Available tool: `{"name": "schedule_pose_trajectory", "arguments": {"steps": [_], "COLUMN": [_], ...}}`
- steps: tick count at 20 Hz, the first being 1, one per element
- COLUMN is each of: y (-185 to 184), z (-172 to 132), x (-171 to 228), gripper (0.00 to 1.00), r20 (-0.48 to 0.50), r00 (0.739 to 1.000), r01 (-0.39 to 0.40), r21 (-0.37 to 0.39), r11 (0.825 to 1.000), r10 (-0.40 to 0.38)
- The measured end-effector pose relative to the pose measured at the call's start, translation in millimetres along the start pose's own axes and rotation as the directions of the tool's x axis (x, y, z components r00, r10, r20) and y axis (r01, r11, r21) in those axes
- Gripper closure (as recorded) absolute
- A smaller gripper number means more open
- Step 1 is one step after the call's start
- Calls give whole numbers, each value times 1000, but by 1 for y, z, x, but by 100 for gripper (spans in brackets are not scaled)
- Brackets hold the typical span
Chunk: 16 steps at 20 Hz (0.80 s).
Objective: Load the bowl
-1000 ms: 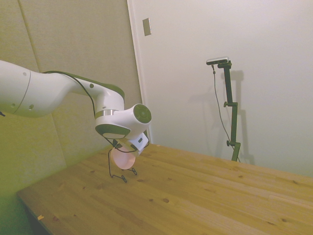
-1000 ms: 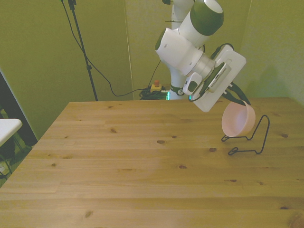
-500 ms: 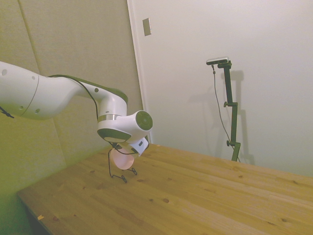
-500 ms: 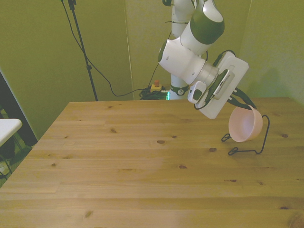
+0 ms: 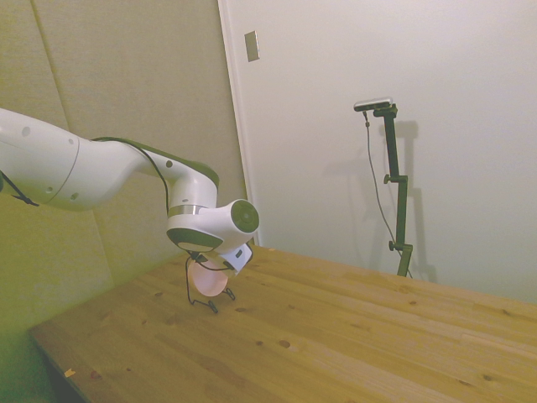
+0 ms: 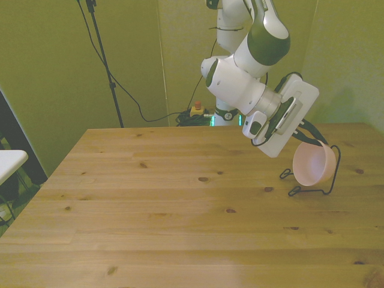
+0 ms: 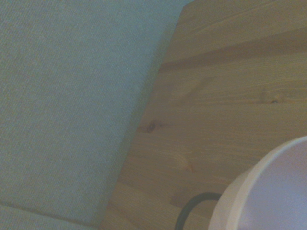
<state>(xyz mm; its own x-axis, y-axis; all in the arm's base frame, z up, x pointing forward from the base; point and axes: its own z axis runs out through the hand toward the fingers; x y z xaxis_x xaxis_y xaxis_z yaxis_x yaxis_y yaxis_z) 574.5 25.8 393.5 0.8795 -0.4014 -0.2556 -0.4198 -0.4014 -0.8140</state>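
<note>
Since the earlier frames, the bowl (image 6: 313, 164) has travelled toward the front view's right and come down, from beside the wire rack (image 6: 327, 174) to a spot inside its outline, and the arm (image 6: 240, 81) has lowered and leaned further over that end of the table (image 6: 180, 210).

Now the pale pink bowl hangs tilted on its side, its open inside facing the front camera. In the front view it sits between the rack's upright loop on the right and the rack's feet on the left, with its lower edge close above the base wire. Whether it touches the rack cannot be told. In the side view the bowl (image 5: 206, 280) shows just under the wrist, framed by the thin black rack (image 5: 191, 285), near the table's far left corner.

The gripper (image 6: 311, 137) reaches down from the white wrist block and meets the bowl's upper rim. Its dark fingers are closed on that rim, carrying the bowl.

The wrist view shows a curved section of the bowl's pale rim (image 7: 268, 191) from close by, a short arc of dark rack wire (image 7: 192, 206) beneath it, the wooden table (image 7: 216, 96) boards, and a grey-green textured wall (image 7: 67, 105) beyond the table's edge.
</note>
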Motion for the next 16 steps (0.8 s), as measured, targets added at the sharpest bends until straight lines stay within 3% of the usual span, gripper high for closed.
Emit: {"name": "schedule_pose_trajectory", "arguments": {"steps": [16], "y": [11], "z": [11], "x": [-1], "gripper": [100], "r20": [-4], "r00": [1000], "r01": [0], "r21": [20], "r11": [1000], "r10": [1]}}
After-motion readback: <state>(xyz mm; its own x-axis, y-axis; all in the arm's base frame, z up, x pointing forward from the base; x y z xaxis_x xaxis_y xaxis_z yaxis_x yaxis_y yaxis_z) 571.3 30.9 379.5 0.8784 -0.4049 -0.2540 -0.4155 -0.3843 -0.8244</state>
